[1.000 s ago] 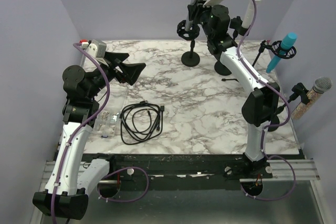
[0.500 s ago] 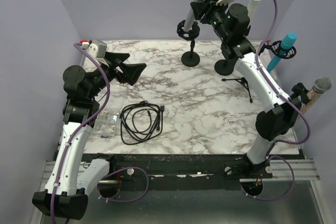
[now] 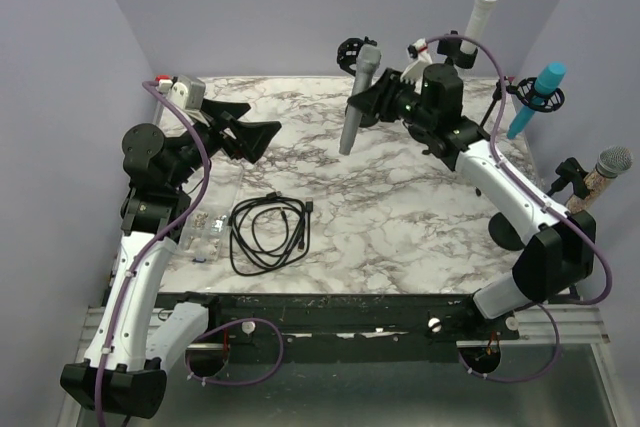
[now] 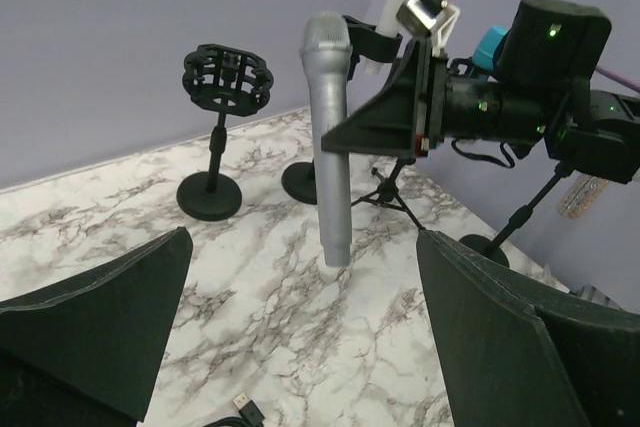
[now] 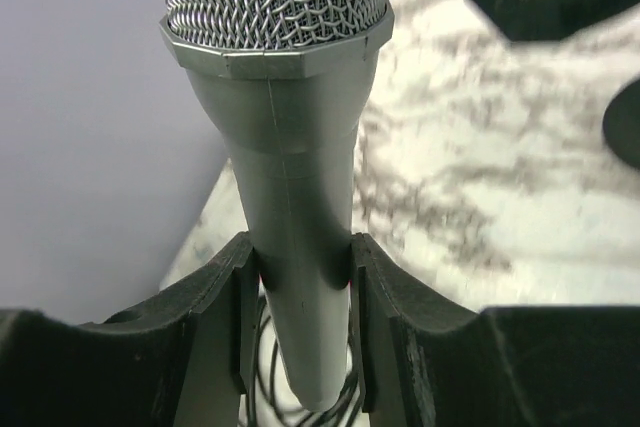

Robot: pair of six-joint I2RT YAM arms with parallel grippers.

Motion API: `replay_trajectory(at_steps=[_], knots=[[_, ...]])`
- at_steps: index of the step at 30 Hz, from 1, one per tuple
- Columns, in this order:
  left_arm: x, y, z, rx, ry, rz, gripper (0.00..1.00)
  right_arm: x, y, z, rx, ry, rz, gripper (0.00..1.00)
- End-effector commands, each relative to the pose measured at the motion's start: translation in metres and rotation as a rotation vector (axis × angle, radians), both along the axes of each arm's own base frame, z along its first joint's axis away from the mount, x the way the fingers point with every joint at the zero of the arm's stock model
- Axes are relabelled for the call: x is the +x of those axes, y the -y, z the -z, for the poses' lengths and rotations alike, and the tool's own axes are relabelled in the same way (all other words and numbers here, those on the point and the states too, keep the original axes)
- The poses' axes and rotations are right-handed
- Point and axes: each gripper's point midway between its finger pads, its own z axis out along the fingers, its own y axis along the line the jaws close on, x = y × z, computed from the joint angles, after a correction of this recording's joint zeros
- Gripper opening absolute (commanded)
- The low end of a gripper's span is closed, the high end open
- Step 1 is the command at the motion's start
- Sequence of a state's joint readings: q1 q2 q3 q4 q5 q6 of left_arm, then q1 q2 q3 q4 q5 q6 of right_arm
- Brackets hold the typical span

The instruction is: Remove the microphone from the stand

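A grey microphone (image 3: pixel 356 99) with a mesh head hangs upright above the marble table, clear of its stand. My right gripper (image 3: pixel 372 103) is shut on its body; the right wrist view shows the body (image 5: pixel 290 177) pinched between both fingers (image 5: pixel 215 297). The black stand's empty ring mount (image 3: pixel 350 50) is just behind the microphone, also in the left wrist view (image 4: pixel 228 77), with its round base (image 4: pixel 210 195) on the table. My left gripper (image 3: pixel 250 133) is open and empty at the left, facing the microphone (image 4: pixel 328 137).
A coiled black cable (image 3: pixel 270 232) and a clear bag of small parts (image 3: pixel 205 232) lie at the front left. A white microphone (image 3: pixel 483 5), a blue one (image 3: pixel 540 95) and a silver-headed one (image 3: pixel 600 177) stand along the right. A small tripod (image 4: pixel 390 192) stands behind.
My right gripper lifted the grey microphone up out of the ring mount, then carried it down and forward, away from the stand. The left arm has not moved.
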State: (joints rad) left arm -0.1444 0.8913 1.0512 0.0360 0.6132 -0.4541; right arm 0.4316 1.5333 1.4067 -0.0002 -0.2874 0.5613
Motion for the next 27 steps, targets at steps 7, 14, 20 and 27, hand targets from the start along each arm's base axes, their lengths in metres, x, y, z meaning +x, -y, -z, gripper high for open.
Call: replay_trajectory(at_steps=[7,14,20,27], knots=[[0.003,0.002,-0.002,-0.023,-0.030,0.000,0.99,-0.103,-0.026,0.135,-0.022,-0.537,-0.151,0.01],[0.008,0.006,0.003,-0.015,-0.059,0.005,0.99,-0.152,-0.039,0.217,-0.090,-0.764,-0.178,0.01],[0.006,0.013,0.008,0.011,-0.071,0.017,0.99,-0.167,-0.046,0.253,-0.118,-0.824,-0.186,0.01],[0.009,0.012,0.011,0.022,-0.079,0.011,0.99,-0.185,-0.063,0.286,-0.120,-0.883,-0.228,0.01]])
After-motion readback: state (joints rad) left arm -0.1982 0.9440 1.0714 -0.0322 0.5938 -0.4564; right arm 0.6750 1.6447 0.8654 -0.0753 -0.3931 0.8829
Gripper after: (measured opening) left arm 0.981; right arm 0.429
